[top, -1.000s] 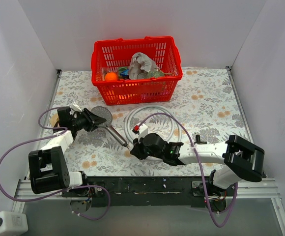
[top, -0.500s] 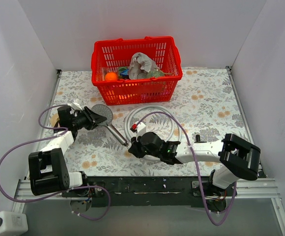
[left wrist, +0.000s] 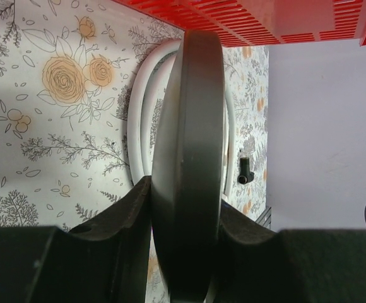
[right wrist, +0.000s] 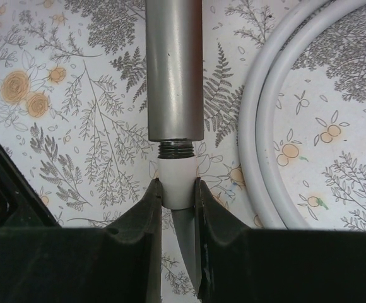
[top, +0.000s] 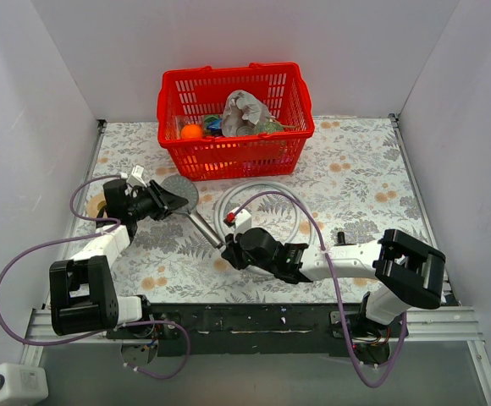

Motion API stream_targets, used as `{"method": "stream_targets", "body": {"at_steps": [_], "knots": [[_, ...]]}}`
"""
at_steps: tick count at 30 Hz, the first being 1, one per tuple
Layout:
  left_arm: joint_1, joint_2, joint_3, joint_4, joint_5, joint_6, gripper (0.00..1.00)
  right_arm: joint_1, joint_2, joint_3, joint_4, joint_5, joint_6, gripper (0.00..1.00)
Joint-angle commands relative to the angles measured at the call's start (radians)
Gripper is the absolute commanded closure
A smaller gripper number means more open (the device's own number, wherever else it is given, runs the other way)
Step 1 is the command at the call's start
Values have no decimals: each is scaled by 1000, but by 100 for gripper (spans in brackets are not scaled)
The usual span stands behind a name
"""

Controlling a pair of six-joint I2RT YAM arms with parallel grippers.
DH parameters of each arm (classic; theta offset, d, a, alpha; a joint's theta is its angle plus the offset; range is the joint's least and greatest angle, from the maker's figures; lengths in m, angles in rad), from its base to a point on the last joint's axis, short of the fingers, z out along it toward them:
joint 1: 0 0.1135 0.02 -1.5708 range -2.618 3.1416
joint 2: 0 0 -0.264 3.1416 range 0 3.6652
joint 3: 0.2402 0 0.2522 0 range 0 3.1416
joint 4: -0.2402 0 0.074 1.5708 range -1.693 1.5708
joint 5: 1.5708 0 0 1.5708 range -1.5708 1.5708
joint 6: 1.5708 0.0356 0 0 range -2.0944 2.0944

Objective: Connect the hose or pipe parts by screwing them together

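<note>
The shower head [top: 180, 193] is held with its face up above the table. My left gripper [top: 171, 201] is shut on its round disc [left wrist: 189, 158], one finger on each face. Its dark grey handle [right wrist: 174, 69] slants down to the right and ends in a black thread [right wrist: 175, 149]. My right gripper [right wrist: 177, 196] is shut on the white end nut [right wrist: 177, 183] of the light-grey hose [top: 262, 185]. The nut butts against the thread, in line with the handle. The rest of the hose lies coiled on the table [right wrist: 265, 145].
A red basket [top: 235, 152] with loose items stands at the back, just behind the shower head. A small black part [top: 341, 238] lies on the flowered table right of the hose coil. White walls close in the left, right and back.
My left gripper has risen and turned a little, with the disc's face still up. My right gripper has moved toward the back with the nut, up to the handle's end.
</note>
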Motion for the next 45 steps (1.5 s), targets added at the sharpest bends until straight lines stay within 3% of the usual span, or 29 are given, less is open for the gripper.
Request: {"method": "stream_targets", "body": {"at_steps": [1, 9, 17, 21, 24, 37, 41, 45], "knots": [[-36, -26, -6, -35, 144, 1, 100, -14, -37, 61, 260, 226, -28, 99], [-44, -26, -16, -20, 171, -8, 100, -14, -9, 129, 299, 215, -52, 99], [-47, -14, -57, 101, 286, -92, 100, -43, -44, 72, 450, 102, 4, 99], [-57, -11, -62, 129, 340, -116, 100, -115, -66, -43, 700, -94, 140, 99], [-64, -24, -69, 135, 348, -119, 100, -177, -60, -77, 791, -189, 219, 99], [-67, -63, -66, 115, 354, -131, 100, -304, 152, -150, 1340, -449, 616, 99], [-67, -77, -57, 82, 335, -114, 100, -304, 134, -170, 1298, -451, 595, 81], [-47, -92, -55, 57, 283, -96, 100, -304, 57, -187, 1083, -428, 494, 66]]}}
